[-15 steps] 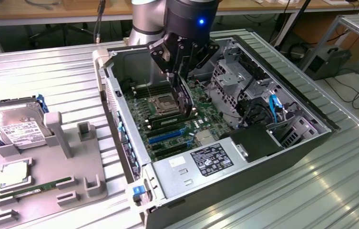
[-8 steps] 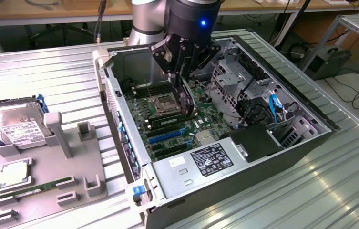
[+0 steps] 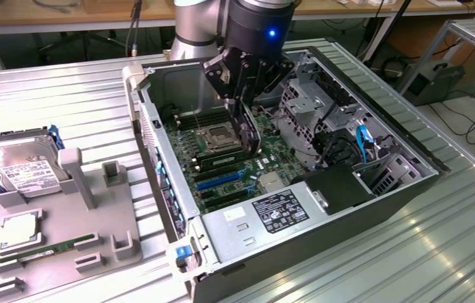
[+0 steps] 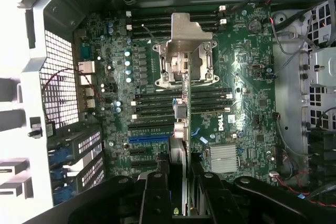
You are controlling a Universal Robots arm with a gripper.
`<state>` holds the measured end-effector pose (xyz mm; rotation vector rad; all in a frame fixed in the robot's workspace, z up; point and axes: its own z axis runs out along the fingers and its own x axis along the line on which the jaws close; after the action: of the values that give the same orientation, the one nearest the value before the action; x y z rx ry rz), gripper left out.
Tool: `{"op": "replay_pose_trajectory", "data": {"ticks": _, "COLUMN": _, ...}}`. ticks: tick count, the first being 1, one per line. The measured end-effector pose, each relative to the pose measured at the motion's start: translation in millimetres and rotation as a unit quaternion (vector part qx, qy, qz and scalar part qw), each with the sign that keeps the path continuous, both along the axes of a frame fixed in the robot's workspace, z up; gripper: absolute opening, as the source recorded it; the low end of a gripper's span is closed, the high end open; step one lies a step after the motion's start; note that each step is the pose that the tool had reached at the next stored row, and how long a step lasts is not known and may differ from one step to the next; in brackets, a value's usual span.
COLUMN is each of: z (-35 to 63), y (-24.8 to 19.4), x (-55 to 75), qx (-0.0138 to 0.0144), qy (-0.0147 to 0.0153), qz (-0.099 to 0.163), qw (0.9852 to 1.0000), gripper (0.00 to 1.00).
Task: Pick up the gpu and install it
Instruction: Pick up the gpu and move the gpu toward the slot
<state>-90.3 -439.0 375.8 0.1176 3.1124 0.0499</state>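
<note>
My gripper (image 3: 241, 101) hangs inside the open computer case (image 3: 163, 183), shut on the gpu (image 3: 249, 134). The gpu is a thin dark card held upright and edge-on, reaching down toward the green motherboard (image 3: 258, 167). In the wrist view the gpu (image 4: 179, 148) shows as a narrow silver and dark edge between my two black fingers (image 4: 156, 195). The card's lower edge hovers over the board just beyond the blue slot (image 4: 149, 140), on the side toward the memory slots, and I cannot tell whether it touches the board.
The CPU socket (image 3: 220, 136) lies beside the card, and a metal drive cage (image 3: 304, 110) and cables crowd the case's far side. The power supply (image 3: 277, 211) fills the near end. At the exterior view's left, a grey fixture (image 3: 77, 221) carries a hard drive (image 3: 18, 169) and a green memory stick (image 3: 48, 247).
</note>
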Motion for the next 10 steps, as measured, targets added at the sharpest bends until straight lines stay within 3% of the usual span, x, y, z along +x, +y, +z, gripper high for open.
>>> {"op": "replay_pose_trajectory", "data": {"ticks": 10, "z": -4.1, "y": 0.0, "x": 6.0, "qx": 0.0, "qy": 0.0, "qz": 0.0, "qw": 1.0, "gripper": 0.26}}
